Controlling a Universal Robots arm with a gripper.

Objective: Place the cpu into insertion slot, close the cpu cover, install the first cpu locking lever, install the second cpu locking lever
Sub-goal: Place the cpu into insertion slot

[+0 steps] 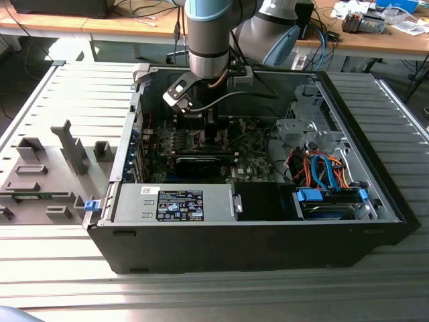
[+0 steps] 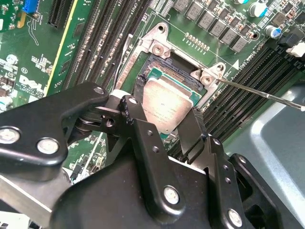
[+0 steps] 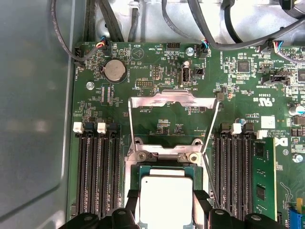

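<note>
Gripper (image 2: 167, 110) is closed down to chip width. Its fingers (image 2: 196, 126) pinch the cpu (image 2: 167, 98) on two opposite edges, with nothing else in the grasp.

The cpu sits square over the insertion slot (image 2: 176, 72). A strip of the slot's dark frame shows past one cpu edge. The chip is not yet bedded on the contacts but held above them.

Handling:
- The chip looks light, thin and rigid.
- The metal top is smooth, so likely slippery.
- The slot's contact field is likely delicate, so no dragging or tilting.
- The best hold is the bare side edges, as it is held now, with top and underside left alone.

Containers:
- The open computer case (image 1: 268, 249) holds the motherboard (image 3: 157, 71), and the slot is set into the board.
- The slot does not hold the cpu yet.

The cpu cover (image 3: 174, 99) is swung up and open behind the slot, hinged at the slot's edge. A thin locking lever (image 2: 257, 93) lies loose beside the slot, not latched. Memory slots (image 3: 95, 176) flank the slot on both sides.
</note>
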